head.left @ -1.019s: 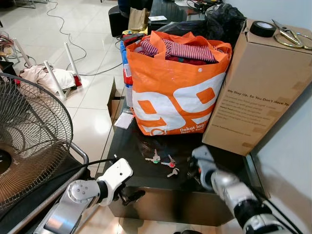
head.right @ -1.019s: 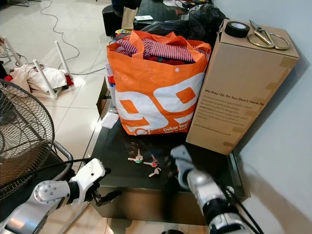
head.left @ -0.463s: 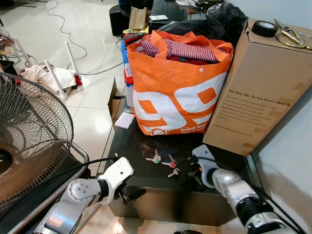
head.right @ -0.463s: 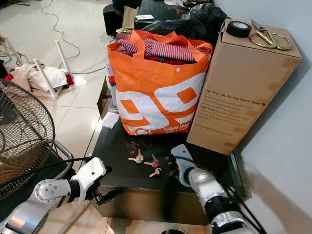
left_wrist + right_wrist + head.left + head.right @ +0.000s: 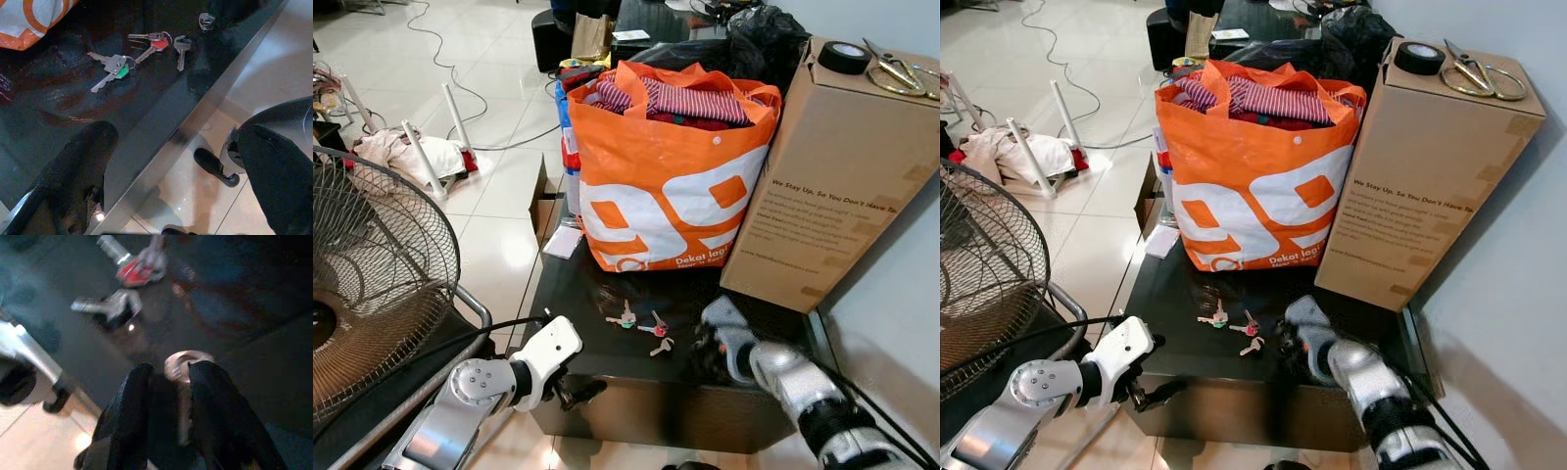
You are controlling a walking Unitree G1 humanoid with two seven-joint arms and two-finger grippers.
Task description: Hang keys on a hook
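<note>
Five keys: two small bunches and a single one lying flat on the black table (image 5: 573, 294), in front of the orange bag (image 5: 666, 186) and toward the near edge.
Look of keys: silver metal blades; one has a green head (image 5: 122, 71), one a red head (image 5: 159, 44), the others are plain silver (image 5: 182, 46). The green bunch lies a little apart from the red bunch and the single key, which sit close together by a thin ring.
Right gripper: (image 5: 1295, 338) low over the table just right of the keys, blurred in the head views. Its wrist view shows the two black fingers (image 5: 129, 406) with a narrow gap between them, tips near a small round metal piece (image 5: 186, 364) on the table; whether they pinch it cannot be told. The keys are just beyond the tips, untouched.
Left gripper: (image 5: 576, 390) below the table's front edge, left of the keys, over the tiled floor (image 5: 499, 186). Its wrist view looks up across the glossy tabletop at the keys; both dark fingers show, one over the table and one over the floor, spread wide apart.
Box: a tall cardboard box (image 5: 842, 166) stands to the right of the bag, touching it, with a roll of black tape (image 5: 844, 57) and scissors (image 5: 896, 70) on top.
Bag: filled with striped cloth (image 5: 690, 100).
Fan: a wire-guard fan (image 5: 372, 274) stands at the left.
</note>
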